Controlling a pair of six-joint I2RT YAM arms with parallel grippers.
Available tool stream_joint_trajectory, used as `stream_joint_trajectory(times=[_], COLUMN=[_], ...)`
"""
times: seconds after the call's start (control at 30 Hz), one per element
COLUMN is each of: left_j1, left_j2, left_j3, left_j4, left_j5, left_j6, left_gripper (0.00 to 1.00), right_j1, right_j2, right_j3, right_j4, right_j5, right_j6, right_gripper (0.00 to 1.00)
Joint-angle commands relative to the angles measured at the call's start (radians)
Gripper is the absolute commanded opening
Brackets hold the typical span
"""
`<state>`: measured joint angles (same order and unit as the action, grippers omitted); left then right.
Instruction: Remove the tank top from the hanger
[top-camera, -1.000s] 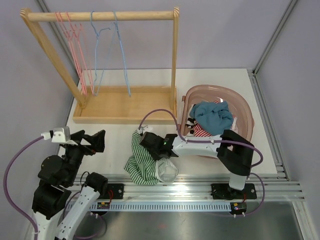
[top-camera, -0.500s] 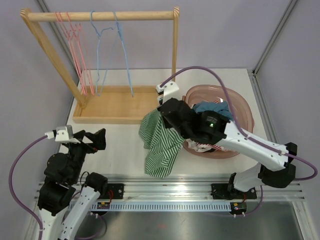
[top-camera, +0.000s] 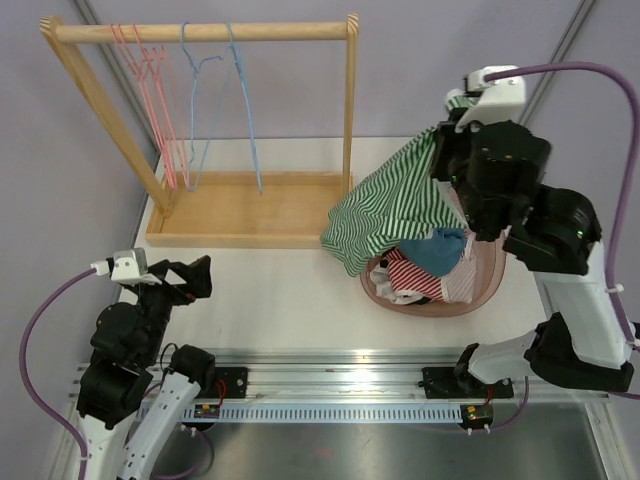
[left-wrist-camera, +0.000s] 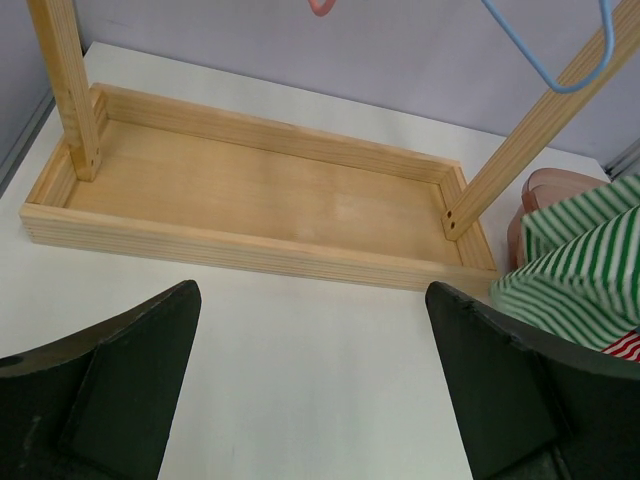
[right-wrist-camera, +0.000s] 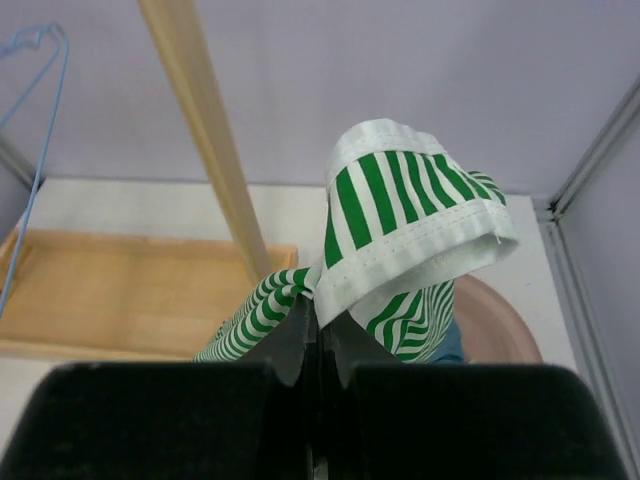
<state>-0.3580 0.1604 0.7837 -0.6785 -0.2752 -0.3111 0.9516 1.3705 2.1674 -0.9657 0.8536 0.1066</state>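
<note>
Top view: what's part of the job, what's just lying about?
Job: tank top, right pincer shut on it, hangers, rack.
Lying about: basket, clothes in it, open left pincer.

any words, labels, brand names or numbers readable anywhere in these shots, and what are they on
No text can be read in any view.
Small coloured stickers on the front rail: too small to read.
Striped tank top, wooden rack, pink basket: no print visible.
</note>
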Motion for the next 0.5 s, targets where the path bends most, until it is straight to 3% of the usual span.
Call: stream_joint_trajectory(times=[0.0, 0.1, 0.27, 0.4, 0.47], left_j1=[0.007, 0.008, 0.013, 0.016, 0.017], left_j2=[0.021, 0.021, 0.024, 0.027, 0.034], left_j3=[0.014, 0.012, 0.011, 0.012, 0.014], left_j4=[0.048, 0.050, 0.050, 0.048, 0.048], left_j5=[-0.022, -0.021, -0.018, -0.010, -0.012], left_j6=[0.004, 0.004, 0.003, 0.000, 0.000], left_gripper=[0.99, 0.99, 0.99, 0.99, 0.99], right_j1=[-0.001, -0.001, -0.004, -0.078, -0.201], right_j2=[-0.053, -0.085, -0.128, -0.129, -0.136], right_j3=[0.084, 0.046, -0.062, -0.217, -0.358], right_j4=[0.059, 0.129, 0.163, 0.027, 0.024], right_j5=[0.163, 0.286, 0.374, 0.248, 0.100], right_j6=[-0.100, -0.234, -0.254, -0.032, 0.054], right_gripper=[0.00, 0.00, 0.00, 0.00, 0.00])
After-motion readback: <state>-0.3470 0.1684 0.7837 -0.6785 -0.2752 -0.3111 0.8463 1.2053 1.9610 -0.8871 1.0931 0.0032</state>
